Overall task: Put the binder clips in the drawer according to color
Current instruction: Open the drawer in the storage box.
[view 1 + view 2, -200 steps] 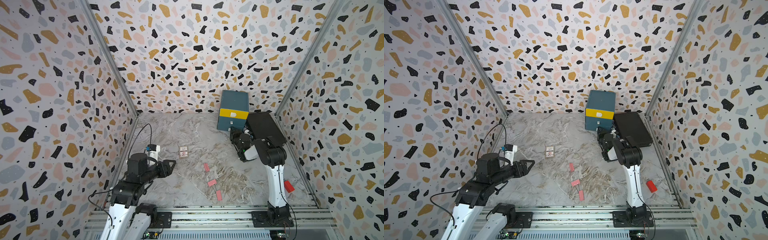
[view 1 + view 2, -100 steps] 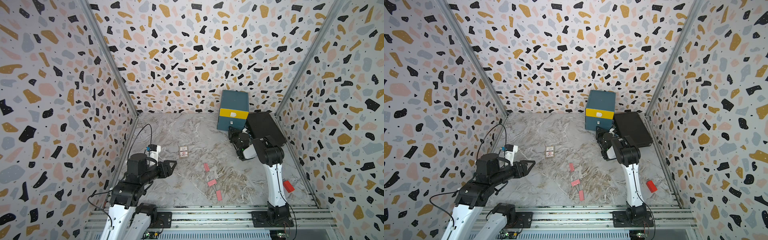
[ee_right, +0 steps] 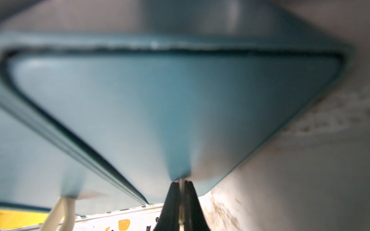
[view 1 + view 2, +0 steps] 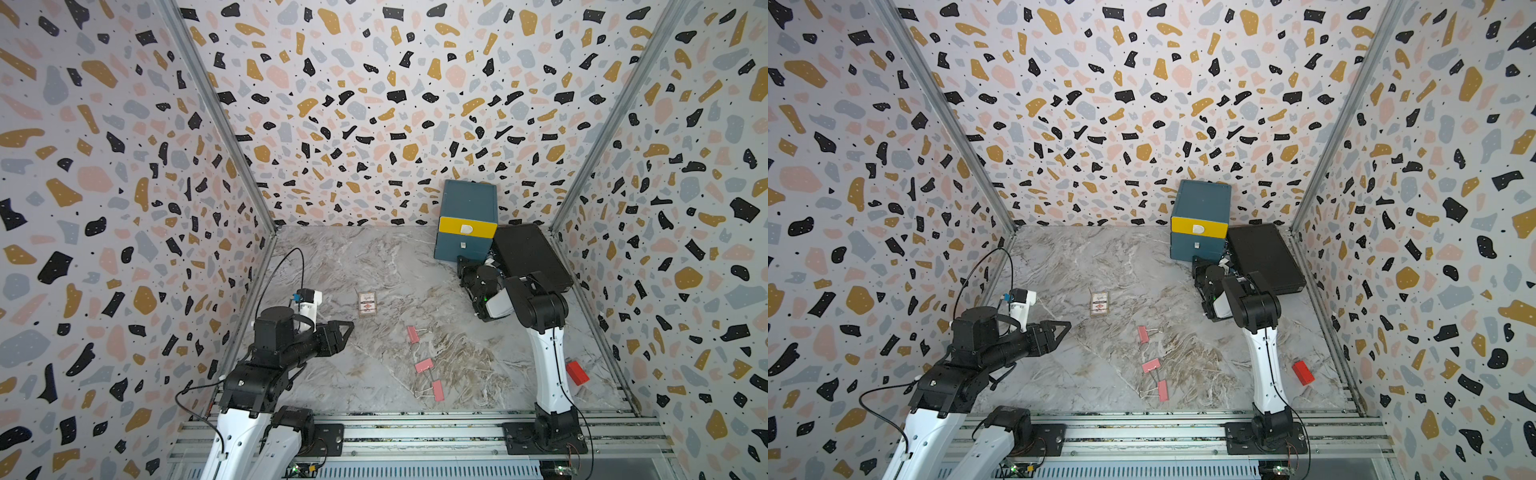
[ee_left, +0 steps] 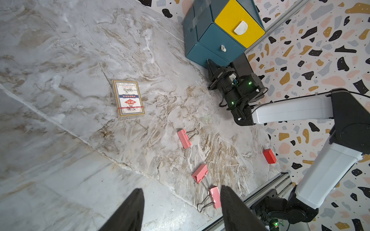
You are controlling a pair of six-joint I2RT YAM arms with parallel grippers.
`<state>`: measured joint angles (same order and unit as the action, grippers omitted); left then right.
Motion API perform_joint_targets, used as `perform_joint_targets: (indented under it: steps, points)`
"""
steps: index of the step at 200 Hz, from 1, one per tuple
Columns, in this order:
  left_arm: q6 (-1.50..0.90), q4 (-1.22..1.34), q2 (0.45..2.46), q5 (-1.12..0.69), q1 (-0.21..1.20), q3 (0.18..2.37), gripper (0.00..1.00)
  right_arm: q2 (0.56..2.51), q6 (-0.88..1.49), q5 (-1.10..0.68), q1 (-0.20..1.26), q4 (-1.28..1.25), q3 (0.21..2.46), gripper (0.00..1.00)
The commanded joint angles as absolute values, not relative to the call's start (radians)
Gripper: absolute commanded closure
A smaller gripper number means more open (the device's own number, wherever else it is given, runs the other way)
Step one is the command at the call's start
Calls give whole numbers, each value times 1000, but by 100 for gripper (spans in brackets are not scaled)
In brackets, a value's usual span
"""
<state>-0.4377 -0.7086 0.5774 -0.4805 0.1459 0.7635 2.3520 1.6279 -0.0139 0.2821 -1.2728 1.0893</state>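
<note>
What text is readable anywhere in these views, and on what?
"HIGH QUALITY": top face of the card box, upside down in the left wrist view. The print is small, so this is a likely reading.
Blue banner and red emblem on that box: too small to read.
Drawer cabinet, black case, red block, pink binder clips: no text visible.

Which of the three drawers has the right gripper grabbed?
The bottom teal drawer: the right gripper is shut on its white tab. The middle teal drawer and the yellow top drawer sit above it.
</note>
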Motion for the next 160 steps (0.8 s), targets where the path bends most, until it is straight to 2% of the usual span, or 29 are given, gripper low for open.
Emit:
perform_joint_targets:
  steps: [1, 73, 160]
  points:
    - [-426, -665, 576, -494, 147, 765, 36, 2336, 1612, 15, 279, -1281, 1100, 100]
    - [-427, -665, 580, -491, 147, 765, 36, 2259, 1586, 57, 321, -1291, 1001, 100]
    - [-425, -671, 595, -482, 147, 768, 36, 2077, 1627, 179, 451, -1377, 670, 100]
